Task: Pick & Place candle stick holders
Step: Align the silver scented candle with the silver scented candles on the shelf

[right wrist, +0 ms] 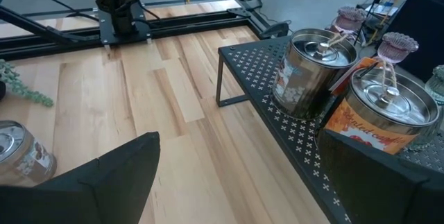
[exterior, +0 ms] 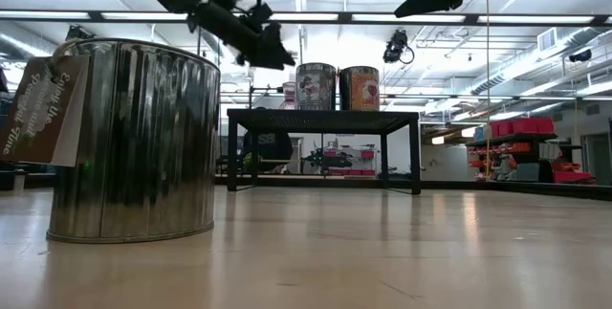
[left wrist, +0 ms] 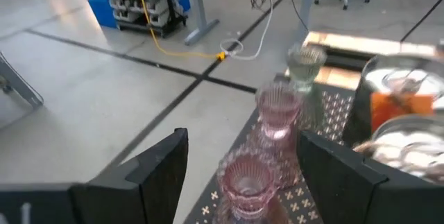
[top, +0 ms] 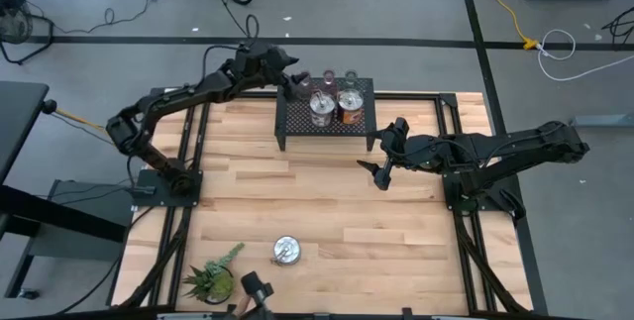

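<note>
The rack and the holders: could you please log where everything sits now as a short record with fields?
rack: far side of the table, centre
on rack: two metal holders, three tinted cups
off rack: one metal holder on the table near the plant
left gripper: open, over the nearest pink cup
right gripper: open, empty, beside the rack

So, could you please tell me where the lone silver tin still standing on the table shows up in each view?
High view: silver tin on the bare wood near the front edge, right of the potted plant.
Low view: tin fills the left foreground.
Left wrist view: not in it.
Right wrist view: tin at the left edge.
Shared landmark: the black mesh rack.
</note>
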Tool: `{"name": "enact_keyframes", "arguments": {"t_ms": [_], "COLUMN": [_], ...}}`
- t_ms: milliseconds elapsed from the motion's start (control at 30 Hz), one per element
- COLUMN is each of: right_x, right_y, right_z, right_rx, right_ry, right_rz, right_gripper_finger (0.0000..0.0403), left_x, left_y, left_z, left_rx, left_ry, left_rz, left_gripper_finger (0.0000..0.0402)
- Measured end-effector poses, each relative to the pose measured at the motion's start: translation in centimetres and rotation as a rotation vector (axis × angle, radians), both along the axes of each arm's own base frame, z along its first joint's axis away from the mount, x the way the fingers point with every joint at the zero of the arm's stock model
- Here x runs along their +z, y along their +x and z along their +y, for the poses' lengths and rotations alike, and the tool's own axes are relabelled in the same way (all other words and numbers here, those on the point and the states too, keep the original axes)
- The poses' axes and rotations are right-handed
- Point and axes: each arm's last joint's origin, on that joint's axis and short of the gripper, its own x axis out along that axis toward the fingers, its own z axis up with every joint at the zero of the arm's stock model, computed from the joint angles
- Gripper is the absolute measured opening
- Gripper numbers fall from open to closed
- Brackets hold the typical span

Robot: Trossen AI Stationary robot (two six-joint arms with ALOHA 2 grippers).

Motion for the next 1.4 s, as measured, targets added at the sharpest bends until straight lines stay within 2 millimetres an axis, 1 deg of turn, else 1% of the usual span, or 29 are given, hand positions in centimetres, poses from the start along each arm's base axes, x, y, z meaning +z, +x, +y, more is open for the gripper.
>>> {"name": "enact_keyframes", "arguments": {"t_ms": [167, 333, 433, 567, 733, 800, 867, 933, 1033, 1133, 1233, 1400], "right_x": [0.0, 0.0, 0.0, 0.0, 0.0, 0.0, 0.0, 0.0, 0.0, 0.0, 0.0, 0.0], "right_y": [0.0, 0.0, 0.0, 0.0, 0.0, 0.0, 0.0, 0.0, 0.0, 0.0, 0.0, 0.0], "right_z": [0.0, 0.0, 0.0, 0.0, 0.0, 0.0, 0.0, 0.0, 0.1, 0.1, 0.1, 0.1], "right_rx": [0.0, 0.0, 0.0, 0.0, 0.0, 0.0, 0.0, -0.001, 0.007, 0.015, 0.022, 0.021], "right_ry": [0.0, -0.001, -0.001, 0.0, -0.001, 0.0, 0.0, 0.014, 0.052, 0.062, 0.066, 0.069], "right_rz": [0.001, 0.001, 0.001, 0.0, 0.001, 0.0, 0.0, -0.004, -0.013, -0.013, -0.012, -0.013], "right_gripper_finger": [0.0389, 0.0389, 0.0389, 0.0389, 0.0389, 0.0389, 0.0389, 0.0389, 0.0389, 0.0389, 0.0389, 0.0389], "left_x": [2.7, 4.5, 5.3, 6.0, 6.8, 7.1, 7.2, 6.8, 5.2, 2.9, 0.5, -3.1], "left_y": [-1.7, -4.4, -6.2, -8.3, -9.8, -10.2, -10.6, -10.9, -11.0, -10.9, -11.0, -11.1], "left_z": [-1.5, -4.2, -6.5, -10.2, -14.5, -16.0, -17.2, -18.4, -20.2, -22.3, -24.2, -27.5], "left_rx": [-0.012, -0.102, -0.189, -0.38, -0.617, -0.666, -0.676, -0.693, -0.706, -0.737, -0.756, -0.808], "left_ry": [0.021, -0.06, -0.14, -0.227, -0.3, -0.308, -0.32, -0.336, -0.376, -0.389, -0.359, -0.303], "left_rz": [-0.037, 0.009, 0.055, 0.12, 0.129, 0.131, 0.147, 0.16, 0.188, 0.2, 0.191, 0.118], "left_gripper_finger": [0.027, 0.027, 0.027, 0.027, 0.027, 0.027, 0.027, 0.027, 0.0271, 0.0271, 0.0271, 0.027]}}
